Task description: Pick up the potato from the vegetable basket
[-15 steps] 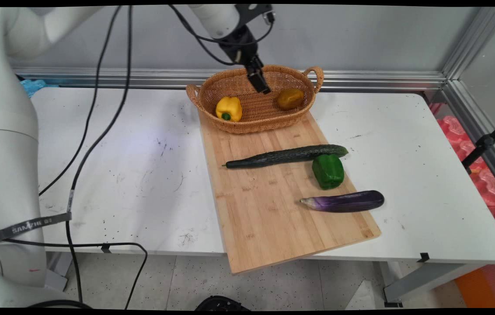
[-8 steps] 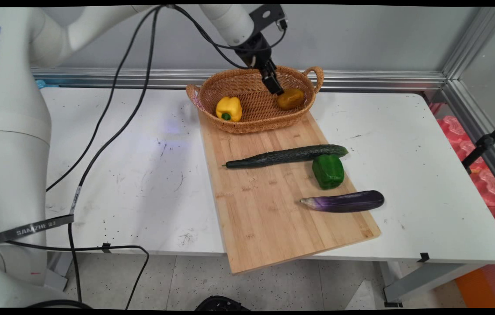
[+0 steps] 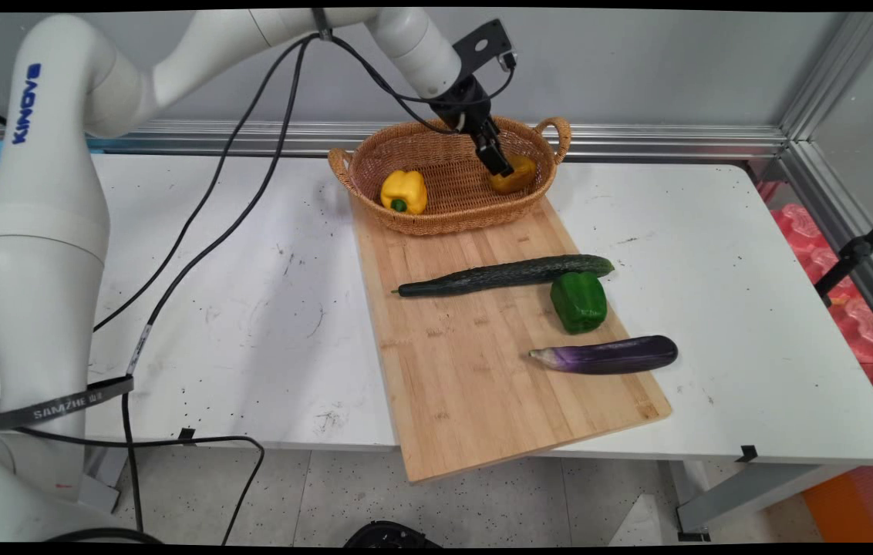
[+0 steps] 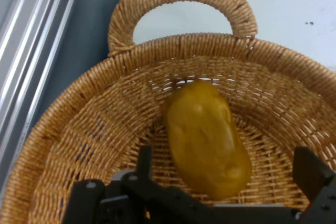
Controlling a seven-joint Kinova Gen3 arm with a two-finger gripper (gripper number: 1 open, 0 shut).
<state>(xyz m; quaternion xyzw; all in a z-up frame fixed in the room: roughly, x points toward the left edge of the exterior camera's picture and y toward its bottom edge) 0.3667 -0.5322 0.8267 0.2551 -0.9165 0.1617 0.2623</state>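
**Q:** Wicker basket [image 3: 448, 202] first: what do you have inside it, and where is your gripper [image 3: 500, 163]?

**A:** Two items. You have a yellow bell pepper [image 3: 403, 190] on the left side and a brownish-yellow potato [image 3: 517, 176] on the right side, well apart. Your gripper is down inside the basket's right half, right at the potato. In the hand view the potato [image 4: 207, 140] lies between the two fingers [image 4: 144, 162], which stand spread on either side of it with a gap showing at each side; contact not visible.

**Q:** And the basket's position?

**A:** It sits on the far end of your wooden cutting board [image 3: 475, 362], which lies on the white table [image 3: 251, 308].

**Q:** Rest of the board?

**A:** A long cucumber [image 3: 504, 275] lies crosswise at the middle. A green bell pepper [image 3: 578, 301] is just beside its right end, on the near side. A purple eggplant [image 3: 606, 355] lies nearer still, its right end overhanging the board's right edge.
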